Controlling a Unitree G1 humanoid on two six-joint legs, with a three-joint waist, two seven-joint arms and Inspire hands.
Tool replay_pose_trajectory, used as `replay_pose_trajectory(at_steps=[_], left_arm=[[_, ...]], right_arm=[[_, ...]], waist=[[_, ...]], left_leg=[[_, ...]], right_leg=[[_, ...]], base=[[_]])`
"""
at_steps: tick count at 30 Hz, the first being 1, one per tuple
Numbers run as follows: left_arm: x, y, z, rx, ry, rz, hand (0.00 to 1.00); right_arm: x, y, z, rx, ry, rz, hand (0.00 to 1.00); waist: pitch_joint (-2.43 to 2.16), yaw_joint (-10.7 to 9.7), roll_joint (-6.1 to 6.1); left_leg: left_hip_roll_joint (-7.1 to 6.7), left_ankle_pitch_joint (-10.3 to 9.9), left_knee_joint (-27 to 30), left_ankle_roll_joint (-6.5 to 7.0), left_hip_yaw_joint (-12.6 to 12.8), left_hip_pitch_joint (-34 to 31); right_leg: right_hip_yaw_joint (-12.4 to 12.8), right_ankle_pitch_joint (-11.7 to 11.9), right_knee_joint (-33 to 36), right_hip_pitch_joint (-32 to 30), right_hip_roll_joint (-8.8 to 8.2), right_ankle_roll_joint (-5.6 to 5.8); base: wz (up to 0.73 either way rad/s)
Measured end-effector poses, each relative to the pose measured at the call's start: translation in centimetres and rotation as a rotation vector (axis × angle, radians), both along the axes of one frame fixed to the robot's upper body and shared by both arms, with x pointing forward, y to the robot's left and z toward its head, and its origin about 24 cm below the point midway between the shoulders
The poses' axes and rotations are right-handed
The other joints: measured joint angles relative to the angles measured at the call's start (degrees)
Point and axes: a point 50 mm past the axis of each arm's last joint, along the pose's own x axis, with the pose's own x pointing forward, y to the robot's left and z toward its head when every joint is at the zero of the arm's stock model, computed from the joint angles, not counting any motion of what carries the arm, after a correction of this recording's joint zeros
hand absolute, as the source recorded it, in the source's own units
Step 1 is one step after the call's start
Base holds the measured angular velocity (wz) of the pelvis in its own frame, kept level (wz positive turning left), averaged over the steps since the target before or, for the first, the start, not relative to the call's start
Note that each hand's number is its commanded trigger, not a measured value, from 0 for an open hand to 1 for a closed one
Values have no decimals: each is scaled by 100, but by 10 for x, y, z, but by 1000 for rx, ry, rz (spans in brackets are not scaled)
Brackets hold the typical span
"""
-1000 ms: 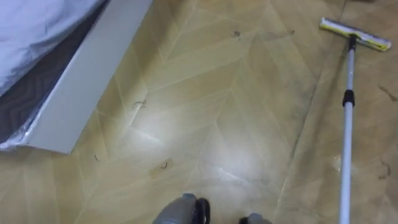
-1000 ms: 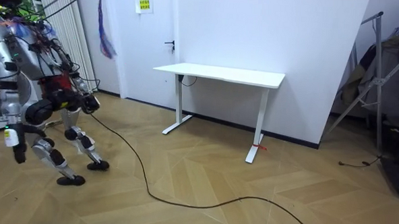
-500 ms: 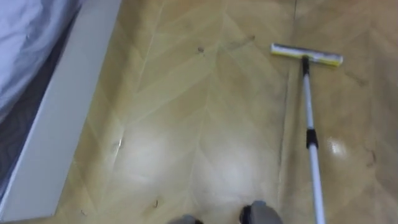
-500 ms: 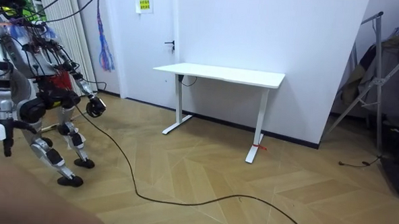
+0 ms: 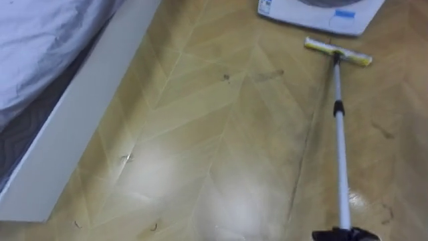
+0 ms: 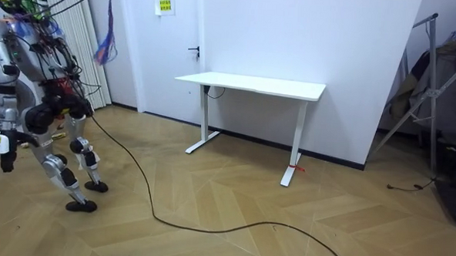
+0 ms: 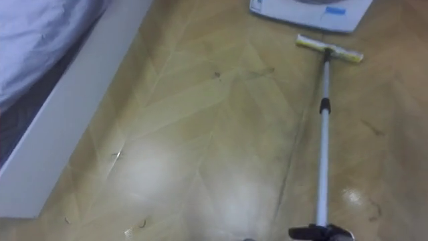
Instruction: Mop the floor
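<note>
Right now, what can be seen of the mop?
The mop reaches out ahead over the wooden floor: a flat yellow-and-white head rests on the boards just short of a white appliance base, and a long pale, metal-looking pole with a dark collar partway along runs back to a dark piece at the bottom edge. What holds it there is unclear.

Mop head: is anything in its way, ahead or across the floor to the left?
Yes, ahead: a white base sits just beyond the mop head. Leftward the floor shows only specks up to the bed frame.
</note>
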Motion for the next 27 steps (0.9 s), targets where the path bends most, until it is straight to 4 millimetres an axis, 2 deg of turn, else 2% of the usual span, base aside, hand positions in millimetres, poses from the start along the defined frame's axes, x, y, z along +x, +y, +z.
replay_pose_trajectory(at_steps=[1,3,5,6,9,12,15,19,20,27], left_arm=[[-1,1,0,6,2,6,0],[-6,6,1,31,13,21,0],[-9,8,2,50,17,35,0],[-11,8,1,53,24,39,0],[-15,4,0,63,32,46,0],[-17,4,0,73,37,35,0],[-18,7,1,80,33,60,0],[-22,11,2,95,46,66,0],[-27,12,2,102,58,65,0],[-56,12,1,70,168,68,0]], right_arm=[[-6,0,-2,5,11,-2,100],[-36,3,-12,23,62,-9,100],[-59,10,-19,41,101,-24,100],[-74,15,-23,50,127,-35,100],[-97,28,-30,76,168,-55,100],[-110,42,-34,113,188,-67,100],[-113,45,-35,120,187,-68,100],[-120,46,-35,126,198,-72,100],[-121,46,-35,133,200,-72,100],[-121,47,-35,131,205,-29,100]], waist=[[-6,-8,-15],[-48,-9,-79],[-71,-20,-98],[-102,-20,-81],[-157,-84,-64],[-162,-241,-91],[-160,-362,-108],[-138,-395,-83],[-137,-401,-90],[-129,-428,-55]], left_leg=[[4,70,-150,-2,2,133],[0,301,-783,-17,1,696],[19,395,-1097,-34,8,1051],[51,400,-1222,-37,13,1230],[91,407,-1443,-44,11,1562],[99,434,-1576,-52,-9,1797],[101,434,-1608,-52,32,1907],[129,436,-1719,-49,58,2057],[163,436,-1743,-49,82,2106],[170,436,-1758,-49,122,2219]], right_leg=[[-8,52,-150,135,15,8],[-27,223,-690,665,72,31],[-50,303,-1015,1005,129,46],[-51,345,-1187,1194,180,46],[14,399,-1400,1549,278,64],[43,415,-1554,1821,305,75],[86,430,-1628,1918,318,90],[62,446,-1754,2096,344,115],[89,470,-1827,2160,366,117],[238,529,-1923,2258,441,101]], base=[[0],[0],[0],[-4],[-15],[-3],[-4],[0],[-8],[-13]])
